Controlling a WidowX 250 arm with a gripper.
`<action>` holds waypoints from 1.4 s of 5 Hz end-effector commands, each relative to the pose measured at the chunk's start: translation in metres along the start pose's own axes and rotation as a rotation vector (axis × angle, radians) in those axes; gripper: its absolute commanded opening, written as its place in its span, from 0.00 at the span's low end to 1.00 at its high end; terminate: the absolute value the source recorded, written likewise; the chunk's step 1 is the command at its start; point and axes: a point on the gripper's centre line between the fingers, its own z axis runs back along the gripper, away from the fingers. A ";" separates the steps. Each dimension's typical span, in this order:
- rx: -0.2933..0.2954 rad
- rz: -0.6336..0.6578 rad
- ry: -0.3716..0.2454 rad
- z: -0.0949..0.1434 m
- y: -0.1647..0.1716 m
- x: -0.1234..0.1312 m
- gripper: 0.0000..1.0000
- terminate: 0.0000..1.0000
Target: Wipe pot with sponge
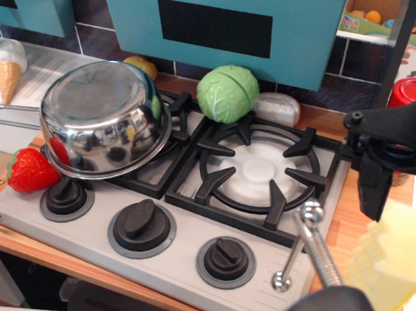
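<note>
The shiny steel pot (104, 120) lies bottom-up and tilted on the left burner of the toy stove (199, 221), with its wire loop handle (6, 114) pointing left. My black gripper (380, 210) is at the right edge, well right of the pot. It appears shut on the top of the pale yellow sponge (392, 256), which hangs below it past the stove's front right corner. Only one finger (372, 186) shows clearly.
A green cabbage (226, 93) sits behind the right burner (256, 170), with a white object (278, 108) beside it. A strawberry (30, 169) lies left of the pot. A metal rod (312, 241) stands at the front right. A teal bin (234, 24) hangs behind.
</note>
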 end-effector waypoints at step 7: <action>0.105 -0.009 0.028 -0.041 0.006 -0.002 0.00 0.00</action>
